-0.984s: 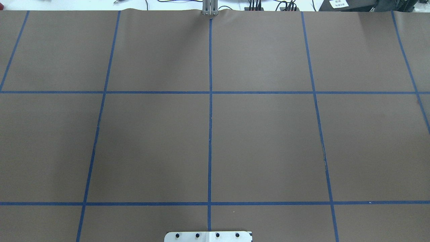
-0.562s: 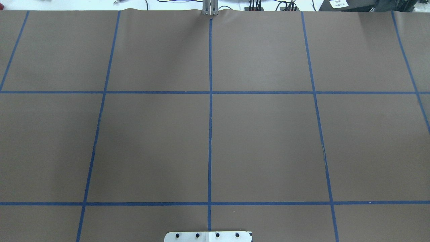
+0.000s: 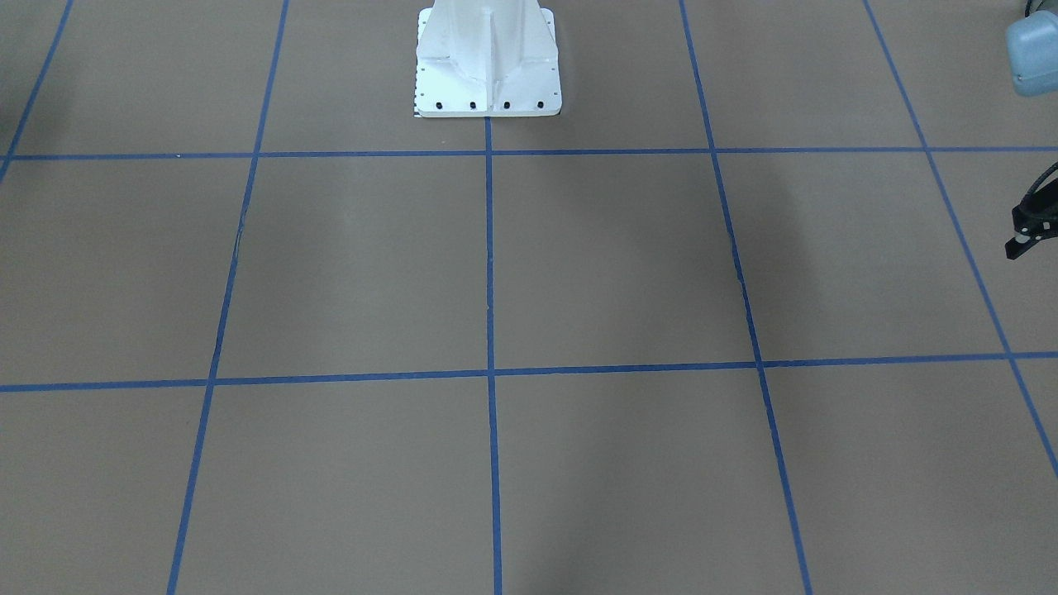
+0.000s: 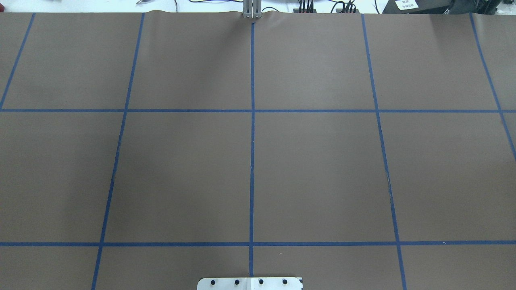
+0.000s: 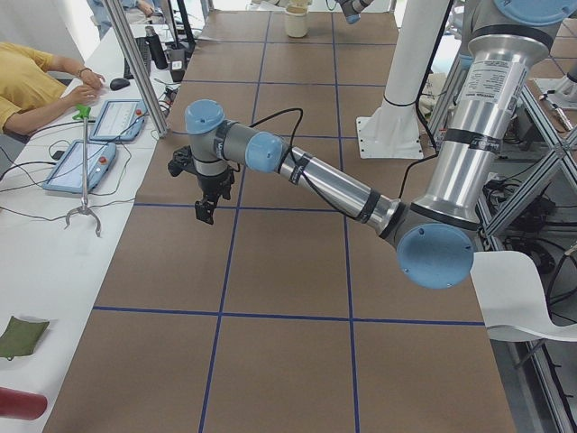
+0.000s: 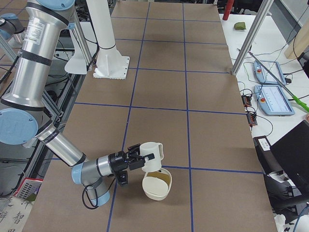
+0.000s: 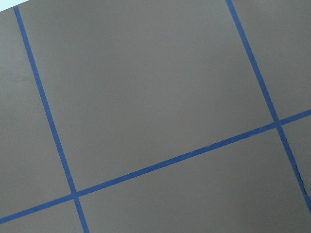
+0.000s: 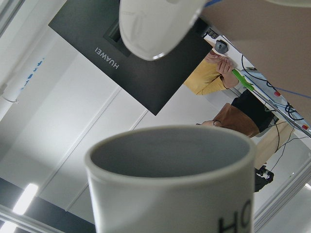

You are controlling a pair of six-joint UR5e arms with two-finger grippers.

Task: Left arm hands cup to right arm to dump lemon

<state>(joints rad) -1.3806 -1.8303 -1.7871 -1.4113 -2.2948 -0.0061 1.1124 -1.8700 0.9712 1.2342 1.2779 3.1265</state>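
The cup [image 6: 153, 151], a white mug with dark lettering, hangs on its side over a cream bowl [image 6: 155, 187] near the table's right end. My right gripper [image 6: 144, 161] holds it off the table, mouth towards the bowl. In the right wrist view the cup [image 8: 175, 194] fills the front with its grey inside bare, and the bowl [image 8: 155, 24] is at the top. A yellowish patch lies in the bowl; I cannot tell if it is the lemon. My left gripper [image 5: 206, 215] hangs empty over the table's left end, fingers down. Only its edge [image 3: 1025, 240] shows from the front, but it is open.
The white robot base [image 3: 488, 66] stands at the table's middle near edge [image 4: 250, 283]. Blue tape lines grid the brown table. Operator desks with tablets [image 5: 99, 135] [image 6: 273, 99] and a metal post [image 6: 251, 43] line the far side. A person in yellow [image 5: 36, 77] sits there.
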